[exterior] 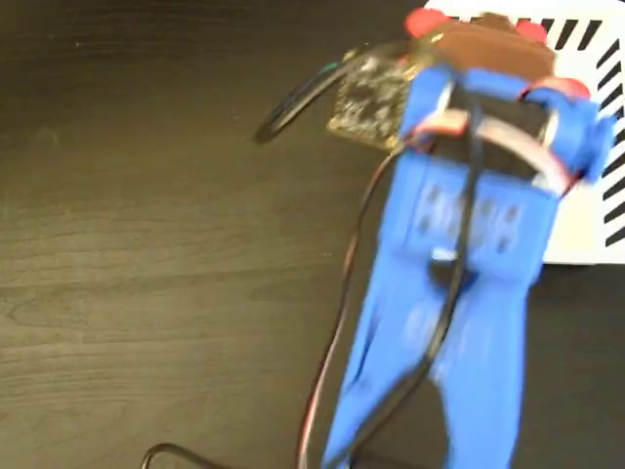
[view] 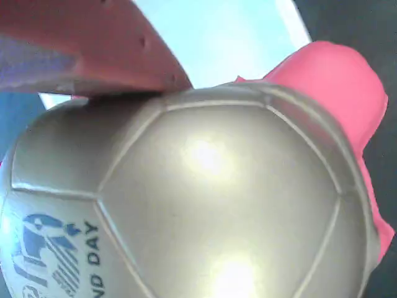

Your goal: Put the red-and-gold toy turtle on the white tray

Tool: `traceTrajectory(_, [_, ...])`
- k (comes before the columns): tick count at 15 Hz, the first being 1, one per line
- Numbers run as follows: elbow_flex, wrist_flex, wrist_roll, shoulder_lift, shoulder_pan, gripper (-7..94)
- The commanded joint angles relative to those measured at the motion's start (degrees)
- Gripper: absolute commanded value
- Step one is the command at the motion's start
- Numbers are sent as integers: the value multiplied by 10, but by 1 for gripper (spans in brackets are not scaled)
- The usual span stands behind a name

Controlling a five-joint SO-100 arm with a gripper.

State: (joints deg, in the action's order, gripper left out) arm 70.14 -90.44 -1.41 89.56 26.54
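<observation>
Gold shell: the turtle (view: pixel 205 205) fills the wrist view, its domed shell pressed against a reddish finger (view: pixel 93 49) at 11 o'clock; a blue printed mark sits at 7 o'clock.
Turtle place: in the fixed view it sits at 1 o'clock, brown shell and red feet (exterior: pixel 488 39) at the tip of the blue arm (exterior: pixel 459 293), over the left edge of the tray (exterior: pixel 586 230).
Gripper: the gripper (exterior: pixel 493 73) seems clamped on the turtle, though only one finger shows against the shell; whether the toy hangs above the tray or touches it I cannot tell.
Risk: the turtle is at the tray's left edge, so letting go here could leave it half off the rim or rolling onto the dark table (exterior: pixel 146 244); a squishy, smooth shell may also slip out early.
Fixed view only: arm, cables, striped tray edge, table.
Wrist view only: shell seams, print, finger contact, pale tray surface (view: pixel 217 37) behind the toy.
</observation>
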Motion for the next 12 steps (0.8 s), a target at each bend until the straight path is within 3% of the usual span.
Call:
traceTrajectory(1, [-106, -29, 19, -45, 17, 0])
traceTrajectory(12, [-192, -23, 40, -228, 78, 0])
